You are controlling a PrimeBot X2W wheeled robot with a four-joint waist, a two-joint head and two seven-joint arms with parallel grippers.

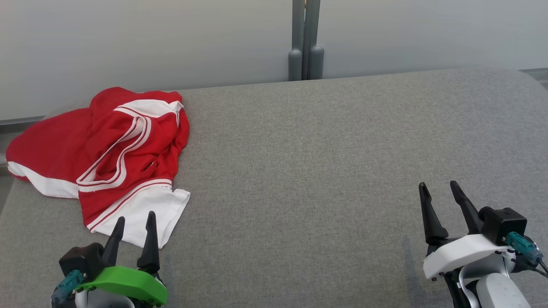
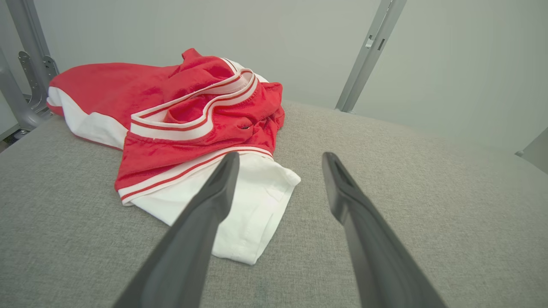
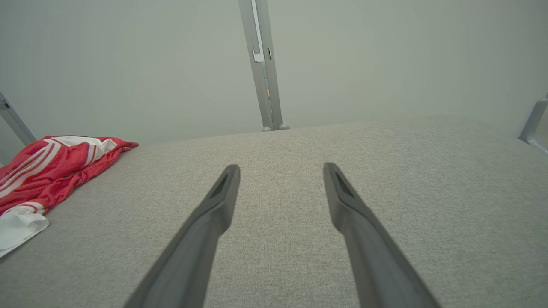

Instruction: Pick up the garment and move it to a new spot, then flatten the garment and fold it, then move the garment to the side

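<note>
A red garment [image 1: 115,145] with white trim and stripes lies crumpled at the far left of the grey fabric surface [image 1: 308,162]; its white hem points toward me. My left gripper [image 1: 136,217] stands open just in front of that white hem, nothing between its fingers. The left wrist view has the garment [image 2: 184,124] straight ahead, with the gripper [image 2: 280,159] open over the hem's right corner. Far to the right, my right gripper [image 1: 439,188] is open above bare fabric. In the right wrist view the garment [image 3: 47,171] lies at the left edge, well away from the open gripper [image 3: 280,169].
A grey metal post [image 1: 305,40] rises behind the surface's far edge against a pale wall. The garment's left part reaches the surface's left edge, where a metal frame [image 2: 25,85] stands. Bare grey fabric stretches across the middle and right.
</note>
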